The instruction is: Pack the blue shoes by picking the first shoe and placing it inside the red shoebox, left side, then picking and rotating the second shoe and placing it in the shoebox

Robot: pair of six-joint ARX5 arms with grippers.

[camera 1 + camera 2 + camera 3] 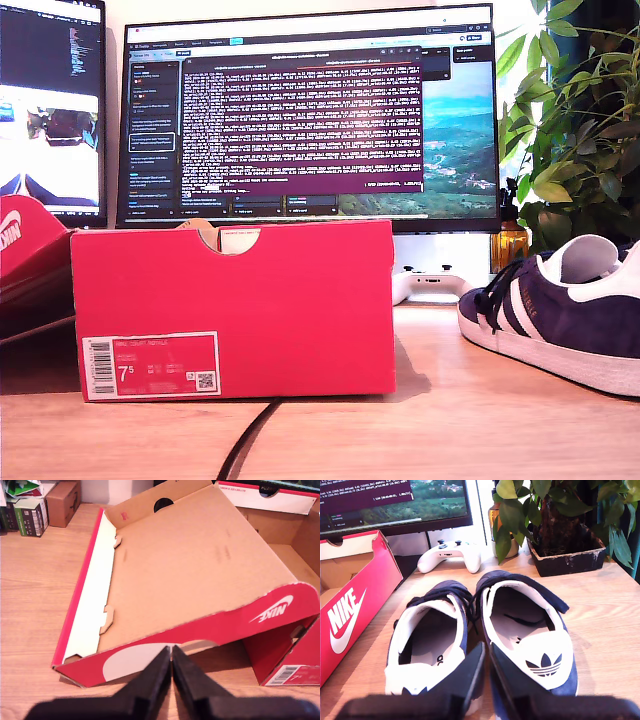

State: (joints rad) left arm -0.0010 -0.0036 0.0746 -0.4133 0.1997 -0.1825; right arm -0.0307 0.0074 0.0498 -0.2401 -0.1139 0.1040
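The red shoebox sits on the wooden desk, toward the exterior view's left, in front of a big monitor. Its lid is flipped open and leans out to the left, so the box is ready. I cannot see inside it from here.

The blue shoes are not packed yet. They stand side by side on the desk, touching each other, heels toward the second wrist camera and toes pointing at a white game controller and a potted plant. In the exterior view only one shoe shows, at the right, well apart from the box.

The first gripper hangs near the edge of the open lid with its jaws pressed together, holding nothing. The second gripper hangs right behind the heels of the shoes, jaws also pressed together and empty.

So I think the job is at its very start: picking the first shoe. The second gripper would need to spread its jaws, come down on one heel wall, pinch it, then carry it over to the box.
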